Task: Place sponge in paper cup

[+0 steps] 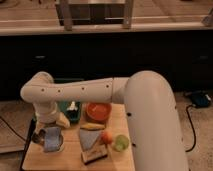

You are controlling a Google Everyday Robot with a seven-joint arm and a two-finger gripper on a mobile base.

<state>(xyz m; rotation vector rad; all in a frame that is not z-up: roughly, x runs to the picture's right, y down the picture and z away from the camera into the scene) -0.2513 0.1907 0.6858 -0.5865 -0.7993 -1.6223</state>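
The arm [85,92] hides much of the end effector [41,134] by the paper cup [60,146], whose rim is blurred

Arm: a thick white jointed robot arm [150,115] is seen stretched from the lower right across to the left.
Forearm: a white tube dotted with small dark holes [80,92] is held nearly level.
Wrist: a rounded white wrist [46,107] is bent downward at the far left.
Gripper: a pale beige two-finger gripper [42,135] is pointed down at the lower left beneath the wrist, jaws spread apart.
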